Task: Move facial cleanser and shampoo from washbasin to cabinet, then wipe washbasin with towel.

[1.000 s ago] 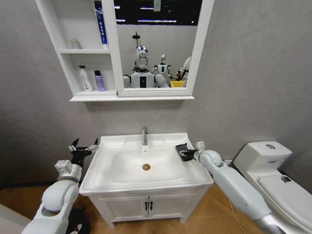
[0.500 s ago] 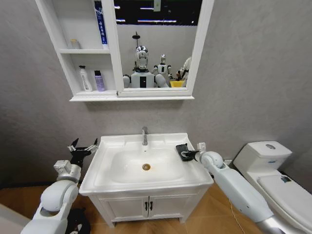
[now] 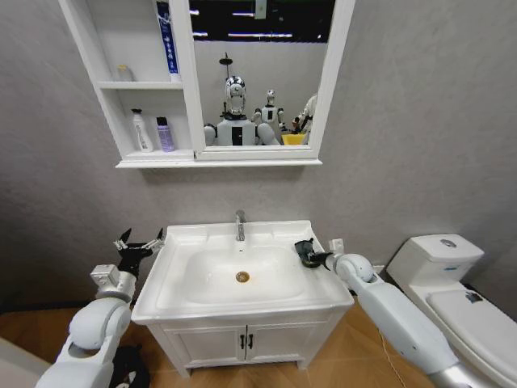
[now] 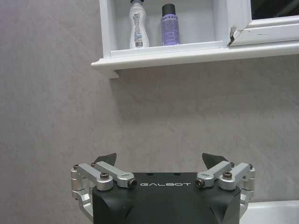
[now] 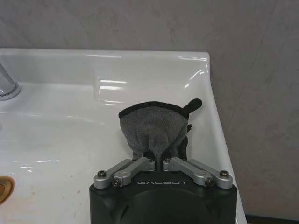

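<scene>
Wiping stage, seen from the head and both wrists; I have the right claw (image 5: 160, 162) pinched shut on the dark grey towel (image 5: 154, 126), whose bunched fold hangs in front of the fingers over the right-hand rim of the washbasin (image 3: 206, 301), beside the oval bowl with its brass-coloured drain (image 3: 242, 276) and to the right of the chrome tap (image 3: 240, 225); gripping the cloth by one gathered edge leaves the loose part free, which I judge suits dragging it across the ceramic. The left claw (image 4: 160, 161) is parked off the basin's left edge, fingers spread wide and empty, pointing up at the grey wall so that it stays out of the wiping path. In the cabinet (image 3: 153, 160), the lower open shelf carries a white bottle (image 3: 141, 130) and a purple bottle (image 3: 164, 134) side by side, upright, so I take the moving step as complete; the basin top itself carries nothing but the towel.
</scene>
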`<state>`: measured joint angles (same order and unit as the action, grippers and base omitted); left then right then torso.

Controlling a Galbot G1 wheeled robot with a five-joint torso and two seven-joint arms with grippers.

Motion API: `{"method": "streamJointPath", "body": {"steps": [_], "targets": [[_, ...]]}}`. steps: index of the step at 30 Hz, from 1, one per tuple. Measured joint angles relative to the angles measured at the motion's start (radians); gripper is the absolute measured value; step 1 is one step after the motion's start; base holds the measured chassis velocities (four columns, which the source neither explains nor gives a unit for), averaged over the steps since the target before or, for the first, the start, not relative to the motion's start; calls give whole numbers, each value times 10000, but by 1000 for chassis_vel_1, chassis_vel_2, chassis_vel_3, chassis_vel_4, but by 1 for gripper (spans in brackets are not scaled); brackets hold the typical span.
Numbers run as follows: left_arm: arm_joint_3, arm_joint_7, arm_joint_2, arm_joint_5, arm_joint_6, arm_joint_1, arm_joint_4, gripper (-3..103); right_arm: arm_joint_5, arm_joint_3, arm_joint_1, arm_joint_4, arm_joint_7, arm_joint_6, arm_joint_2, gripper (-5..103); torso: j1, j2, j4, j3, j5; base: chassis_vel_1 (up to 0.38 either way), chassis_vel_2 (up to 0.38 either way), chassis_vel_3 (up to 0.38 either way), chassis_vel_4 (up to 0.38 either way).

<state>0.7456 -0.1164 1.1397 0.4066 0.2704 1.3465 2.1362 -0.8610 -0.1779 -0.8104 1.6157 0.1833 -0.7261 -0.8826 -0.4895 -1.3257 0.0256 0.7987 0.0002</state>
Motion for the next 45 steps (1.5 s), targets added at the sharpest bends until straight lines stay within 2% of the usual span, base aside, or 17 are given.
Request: {"method": "streamJointPath", "body": {"steps": [3,6,9,16,17,18,19,20,22,30,35,39,45], "targets": [[-68,-10,26,-58,4,6,9,100,-171,-110,-4,468,57,65,44,3,0,0,0,0,-2,0,0,0,0],[-156,-43,79,-118,22,33,49,100,-1147,29,223,1201,733,-19,83,3,0,-1,-1,-1,-4,0,0,0,0],[-161,-75,79,-137,58,109,137,100,-1646,324,418,1590,1187,-66,91,3,0,-1,-2,-1,-5,0,0,0,0],[-42,-156,-4,-79,146,365,376,100,-2225,705,563,1835,2044,-90,-108,3,0,0,-2,0,-4,0,0,0,0],[15,-170,-45,-42,158,456,443,100,-2393,807,573,1869,2323,-92,-183,3,0,0,-3,-1,0,0,0,0,0],[146,-185,-134,19,177,662,555,100,-2916,1023,576,1995,3067,-93,-348,3,0,0,0,0,-3,0,0,0,0],[146,-185,-134,19,177,662,555,100,-2916,1023,576,1995,3067,-93,-348,3,0,0,0,0,-3,0,0,0,0],[303,-231,-268,140,224,881,708,100,-3503,1288,570,2137,3882,-94,-553,3,0,0,-4,0,-2,0,0,0,0],[491,-543,-561,489,401,1145,1027,100,-3687,1637,580,1972,4388,-95,-791,3,0,-1,-2,-1,-3,0,0,0,0],[609,-1088,-866,954,619,1422,1320,100,-3693,1932,674,1213,4503,-95,-883,3,0,0,-1,0,-3,0,0,0,0],[499,-1796,-1386,1667,645,1467,1334,100,-4044,2541,1096,706,4614,-95,-910,3,0,0,-1,-1,-2,0,0,0,0],[825,-1829,-1526,1823,647,1455,1152,100,-4064,2999,1423,260,4572,-95,-968,3,0,0,-2,0,-3,0,0,0,0],[1014,-1731,-1298,1776,641,1389,1013,100,-4234,3419,1690,-35,4832,-95,-1073,3,0,0,-1,0,-3,0,0,0,0]]}}
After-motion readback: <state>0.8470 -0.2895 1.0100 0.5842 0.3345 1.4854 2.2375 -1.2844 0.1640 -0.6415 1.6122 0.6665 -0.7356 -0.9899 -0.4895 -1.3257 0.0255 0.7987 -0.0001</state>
